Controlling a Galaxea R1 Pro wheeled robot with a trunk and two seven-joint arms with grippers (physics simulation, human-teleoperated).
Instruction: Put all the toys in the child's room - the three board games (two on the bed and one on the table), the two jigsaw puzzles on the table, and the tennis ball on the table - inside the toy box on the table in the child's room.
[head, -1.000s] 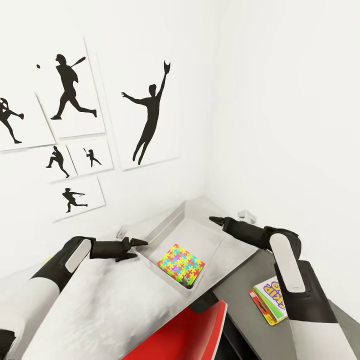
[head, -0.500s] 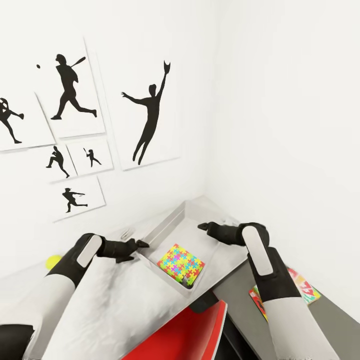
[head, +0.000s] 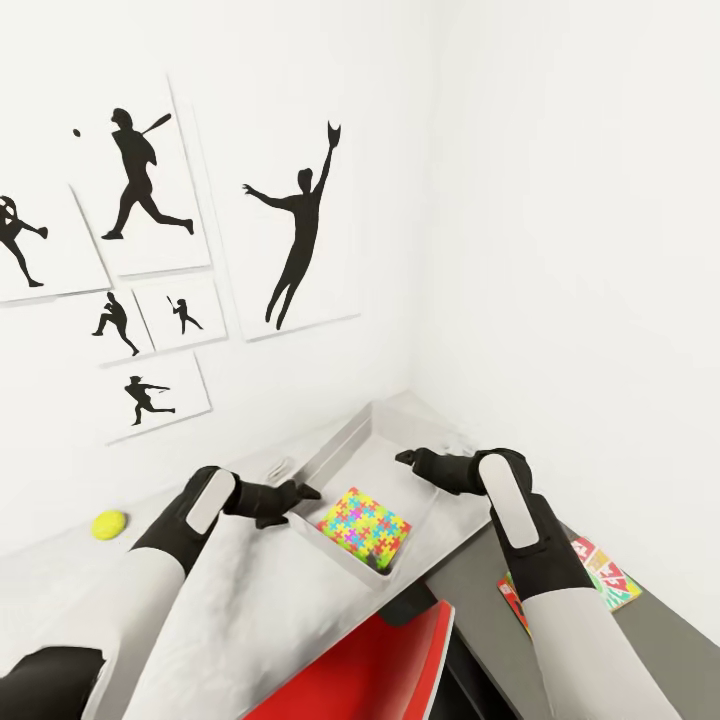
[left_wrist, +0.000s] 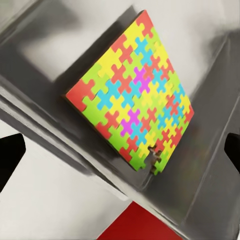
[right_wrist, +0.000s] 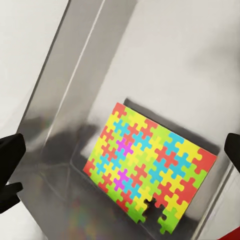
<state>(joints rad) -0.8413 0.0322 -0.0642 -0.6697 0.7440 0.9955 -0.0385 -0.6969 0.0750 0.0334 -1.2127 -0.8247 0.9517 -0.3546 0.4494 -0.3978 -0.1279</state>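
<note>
Over the last second I've drawn both arms in over the toy box (head: 352, 440), which sits at the worktop's far corner by the wall. My left gripper (head: 303, 492) hangs at its near-left rim, my right gripper (head: 405, 457) above the far-right rim. Both wrist views show the jaws spread wide and holding nothing. One jigsaw puzzle (head: 363, 523) lies flat inside the box. The tennis ball (head: 109, 523) is out now on the worktop's left stretch, and board games (head: 598, 578) wait near the right edge, so I judge those next.
</note>
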